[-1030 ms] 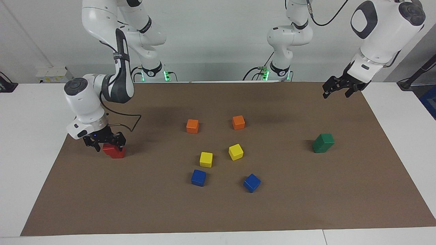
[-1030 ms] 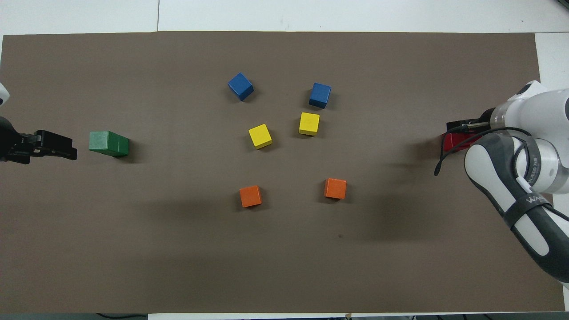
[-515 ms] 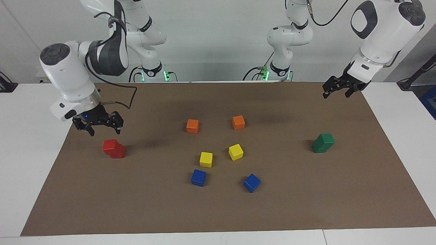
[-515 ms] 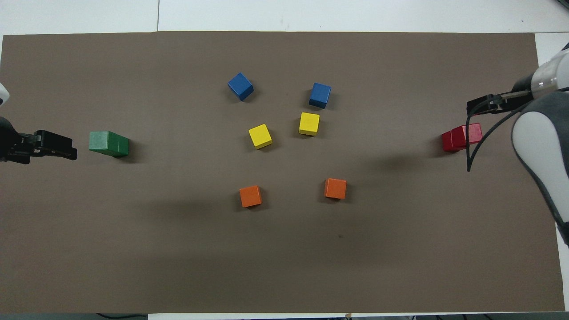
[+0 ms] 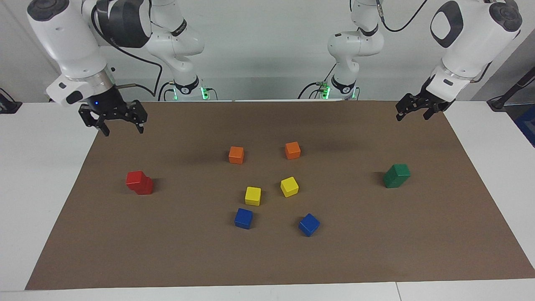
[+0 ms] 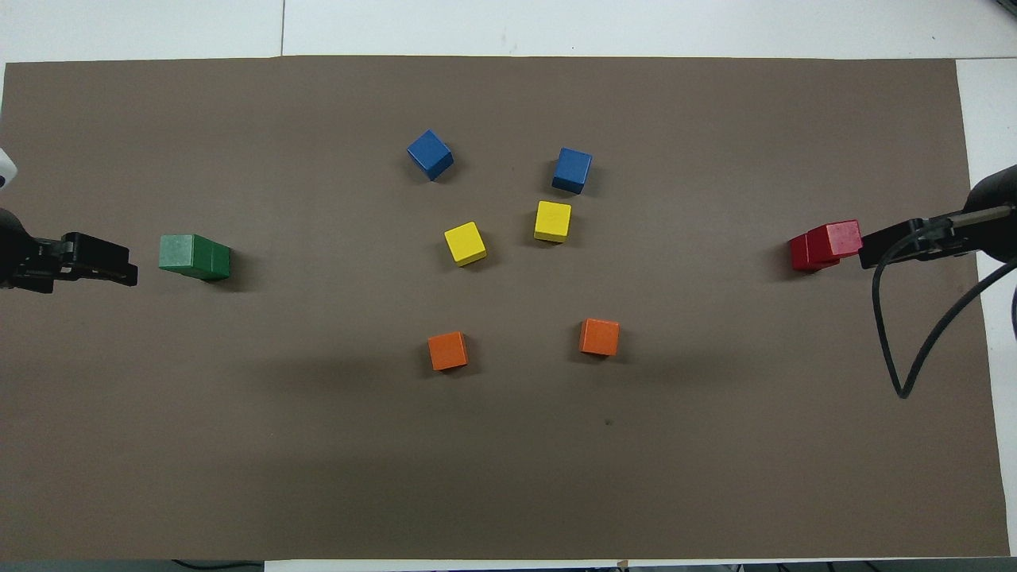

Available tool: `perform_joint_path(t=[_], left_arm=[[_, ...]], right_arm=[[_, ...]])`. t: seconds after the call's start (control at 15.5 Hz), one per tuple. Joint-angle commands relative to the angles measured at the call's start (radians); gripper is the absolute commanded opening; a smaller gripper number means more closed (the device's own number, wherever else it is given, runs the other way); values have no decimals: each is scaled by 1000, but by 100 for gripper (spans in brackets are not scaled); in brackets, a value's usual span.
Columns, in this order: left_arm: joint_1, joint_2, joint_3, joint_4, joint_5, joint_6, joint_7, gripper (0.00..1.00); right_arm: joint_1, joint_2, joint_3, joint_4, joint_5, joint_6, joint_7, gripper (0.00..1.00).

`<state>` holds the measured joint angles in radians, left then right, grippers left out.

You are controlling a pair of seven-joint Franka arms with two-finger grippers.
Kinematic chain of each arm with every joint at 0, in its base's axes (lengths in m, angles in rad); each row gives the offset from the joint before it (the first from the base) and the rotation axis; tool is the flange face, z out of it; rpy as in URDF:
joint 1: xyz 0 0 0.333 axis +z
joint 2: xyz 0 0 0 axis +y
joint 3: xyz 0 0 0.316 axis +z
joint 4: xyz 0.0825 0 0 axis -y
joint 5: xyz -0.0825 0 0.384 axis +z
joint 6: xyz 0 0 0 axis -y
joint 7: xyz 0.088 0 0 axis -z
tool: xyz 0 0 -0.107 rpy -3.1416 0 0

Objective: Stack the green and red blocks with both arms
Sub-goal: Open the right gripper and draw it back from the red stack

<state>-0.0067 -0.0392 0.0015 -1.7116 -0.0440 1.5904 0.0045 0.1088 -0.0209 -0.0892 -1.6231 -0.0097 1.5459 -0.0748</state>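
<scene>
Two red blocks [image 5: 139, 182] stand stacked at the right arm's end of the brown mat, the top one set off a little from the lower one; the stack also shows in the overhead view [image 6: 826, 245]. Two green blocks [image 5: 396, 175] stand stacked at the left arm's end, also seen in the overhead view [image 6: 195, 256]. My right gripper [image 5: 121, 127] is open and empty, raised well above the mat close to the red stack [image 6: 898, 242]. My left gripper [image 5: 412, 116] is open and empty, waiting raised over the mat's edge beside the green stack [image 6: 103, 264].
In the middle of the mat [image 5: 267, 259] lie two orange cubes [image 5: 236, 154] [image 5: 292, 150], two yellow cubes [image 5: 253, 195] [image 5: 289, 186] and two blue cubes [image 5: 243, 218] [image 5: 309, 224]. A black cable [image 6: 914, 349] hangs from the right arm.
My right gripper has let go of the top red block and risen away from the red stack. The left arm has not moved.
</scene>
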Motion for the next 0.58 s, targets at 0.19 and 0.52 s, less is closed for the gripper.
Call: perform_joint_path(t=[0.19,0.52], left_arm=[[-13,-19,15,-13,-20,-7,-6,100],[-12,-19,15,-13,-20,-7,-6,100]], right_arm=[[-12,-13,13,8,-9,-40,30,100],[-31,88,19,164,-10,-87,24,100]])
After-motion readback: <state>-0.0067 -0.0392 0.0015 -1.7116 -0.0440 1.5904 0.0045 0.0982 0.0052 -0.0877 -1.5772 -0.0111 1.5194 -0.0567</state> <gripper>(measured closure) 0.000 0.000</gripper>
